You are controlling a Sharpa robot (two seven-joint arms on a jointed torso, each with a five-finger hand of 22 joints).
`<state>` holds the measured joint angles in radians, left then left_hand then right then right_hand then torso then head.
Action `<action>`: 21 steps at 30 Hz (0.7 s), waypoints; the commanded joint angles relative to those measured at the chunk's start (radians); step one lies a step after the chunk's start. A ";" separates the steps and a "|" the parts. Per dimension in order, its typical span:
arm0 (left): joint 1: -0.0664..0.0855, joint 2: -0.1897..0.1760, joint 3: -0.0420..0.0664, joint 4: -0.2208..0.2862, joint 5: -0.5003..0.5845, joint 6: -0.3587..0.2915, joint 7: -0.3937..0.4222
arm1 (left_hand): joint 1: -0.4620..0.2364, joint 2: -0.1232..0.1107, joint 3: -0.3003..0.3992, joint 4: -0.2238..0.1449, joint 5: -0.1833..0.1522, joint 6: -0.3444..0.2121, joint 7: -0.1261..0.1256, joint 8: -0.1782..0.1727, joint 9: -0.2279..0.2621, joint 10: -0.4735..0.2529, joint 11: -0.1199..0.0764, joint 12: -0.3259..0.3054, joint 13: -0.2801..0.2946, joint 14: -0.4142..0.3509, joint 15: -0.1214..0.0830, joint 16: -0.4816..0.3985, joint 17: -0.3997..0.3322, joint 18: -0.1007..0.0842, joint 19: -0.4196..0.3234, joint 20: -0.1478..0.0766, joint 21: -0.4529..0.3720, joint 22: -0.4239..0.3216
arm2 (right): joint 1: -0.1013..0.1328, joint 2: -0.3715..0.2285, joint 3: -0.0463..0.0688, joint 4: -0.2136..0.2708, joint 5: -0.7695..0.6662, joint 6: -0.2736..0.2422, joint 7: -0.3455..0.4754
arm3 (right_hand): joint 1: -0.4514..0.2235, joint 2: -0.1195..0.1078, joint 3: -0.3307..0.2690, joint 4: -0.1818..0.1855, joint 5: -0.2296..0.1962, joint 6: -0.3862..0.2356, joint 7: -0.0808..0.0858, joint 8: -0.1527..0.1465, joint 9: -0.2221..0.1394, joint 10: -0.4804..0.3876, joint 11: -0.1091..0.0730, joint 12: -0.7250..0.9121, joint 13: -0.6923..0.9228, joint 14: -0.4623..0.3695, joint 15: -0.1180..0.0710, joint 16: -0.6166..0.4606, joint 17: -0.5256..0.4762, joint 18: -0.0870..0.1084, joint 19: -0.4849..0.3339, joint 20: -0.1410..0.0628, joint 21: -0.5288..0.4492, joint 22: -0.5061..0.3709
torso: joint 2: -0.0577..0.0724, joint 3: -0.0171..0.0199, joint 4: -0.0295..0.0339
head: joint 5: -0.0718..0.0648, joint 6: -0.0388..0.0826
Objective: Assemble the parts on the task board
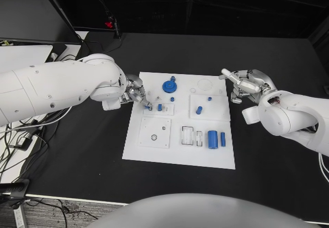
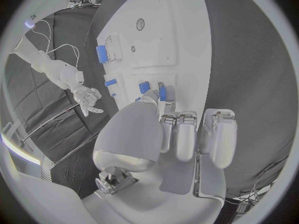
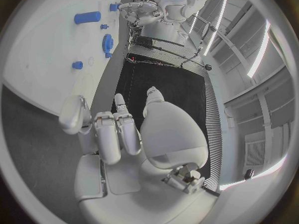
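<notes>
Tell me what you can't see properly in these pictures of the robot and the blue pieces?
- Head view: the left hand covers part of the white board, so whether its fingertips touch the small blue pieces is unclear.
- Left wrist view: the palm hides the fingertips near those pieces.
- Head view: the right hand looks empty, but its palm side is turned away.
- The board's holes are too small to read.

Left hand (image 1: 135, 94) at the left edge of the task board (image 1: 179, 156), fingertips down beside two small upright blue parts (image 1: 154, 107). A blue gear (image 1: 169, 86) lies just beyond. Right hand (image 1: 244, 85), fingers apart and holding nothing, hovers off the board's opposite edge.
</notes>
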<state>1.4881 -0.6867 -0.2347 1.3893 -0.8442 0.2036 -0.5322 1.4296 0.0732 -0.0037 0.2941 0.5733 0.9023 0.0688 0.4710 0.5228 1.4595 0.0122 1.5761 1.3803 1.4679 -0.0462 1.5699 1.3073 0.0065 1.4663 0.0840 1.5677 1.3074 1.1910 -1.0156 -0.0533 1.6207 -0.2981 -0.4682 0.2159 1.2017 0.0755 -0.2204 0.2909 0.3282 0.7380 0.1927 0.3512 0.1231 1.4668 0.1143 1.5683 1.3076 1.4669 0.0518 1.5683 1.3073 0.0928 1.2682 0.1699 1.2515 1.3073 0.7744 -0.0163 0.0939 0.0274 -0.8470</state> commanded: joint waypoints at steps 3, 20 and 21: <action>-0.002 0.003 -0.001 -0.005 0.004 0.009 -0.014 | 0.106 0.097 0.004 -0.002 0.007 -0.002 0.001 -0.007 -0.002 0.111 -0.003 -0.005 0.190 0.103 -0.003 0.001 0.264 -0.007 0.105 0.008 0.003 0.263 | 0.001 0.000 0.000 0.003 0.002 0.004 0.008 | 0.001 0.004 -0.008 -0.001 0.006 -0.009 0.004 0.004 0.001 0.104 0.008 0.003 0.263 0.104 0.009 0.002 0.263 0.010 -0.009 0.000 -0.003 0.049 | 0.000 0.0001 -0.0013 | 0.000 -0.003; -0.004 0.015 -0.001 -0.008 0.004 0.040 -0.023 | 0.103 0.097 0.010 -0.001 0.007 -0.002 0.003 -0.008 -0.003 0.111 -0.001 -0.005 0.190 0.103 -0.001 0.001 0.264 -0.007 0.105 0.008 0.003 0.263 | 0.001 -0.002 0.000 0.004 0.002 0.004 0.009 | 0.001 0.004 -0.008 -0.001 0.006 -0.009 0.004 0.004 0.001 0.104 0.008 0.003 0.263 0.104 0.009 0.002 0.263 0.010 -0.009 0.000 -0.003 0.049 | -0.001 0.0000 -0.0005 | -0.004 -0.006; -0.004 0.015 -0.001 -0.008 0.004 0.041 -0.023 | 0.103 0.097 0.010 -0.001 0.007 -0.002 0.003 -0.008 -0.003 0.111 -0.001 -0.005 0.190 0.103 -0.001 0.001 0.264 -0.007 0.105 0.008 0.003 0.263 | 0.001 -0.002 0.000 0.004 0.002 0.004 0.009 | 0.001 0.004 -0.008 -0.001 0.006 -0.009 0.004 0.004 0.001 0.104 0.008 0.003 0.263 0.104 0.009 0.002 0.263 0.010 -0.009 0.000 -0.003 0.049 | 0.000 0.0001 -0.0004 | -0.004 -0.007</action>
<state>1.4878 -0.6733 -0.2332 1.3806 -0.8415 0.2184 -0.5342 1.4296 0.0732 0.0014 0.2943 0.5768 0.9025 0.0725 0.4677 0.5218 1.4585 0.0132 1.5732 1.3803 1.4672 -0.0435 1.5699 1.3073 0.0065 1.4663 0.0840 1.5677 1.3074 1.1909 -1.0172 -0.0533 1.6220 -0.2981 -0.4681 0.2158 1.2016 0.0755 -0.2204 0.2909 0.3282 0.7380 0.1927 0.3512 0.1229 1.4668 0.1143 1.5683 1.3076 1.4669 0.0518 1.5683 1.3073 0.0929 1.2682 0.1700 1.2515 1.3073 0.7742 -0.0163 0.0930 0.0244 -0.8530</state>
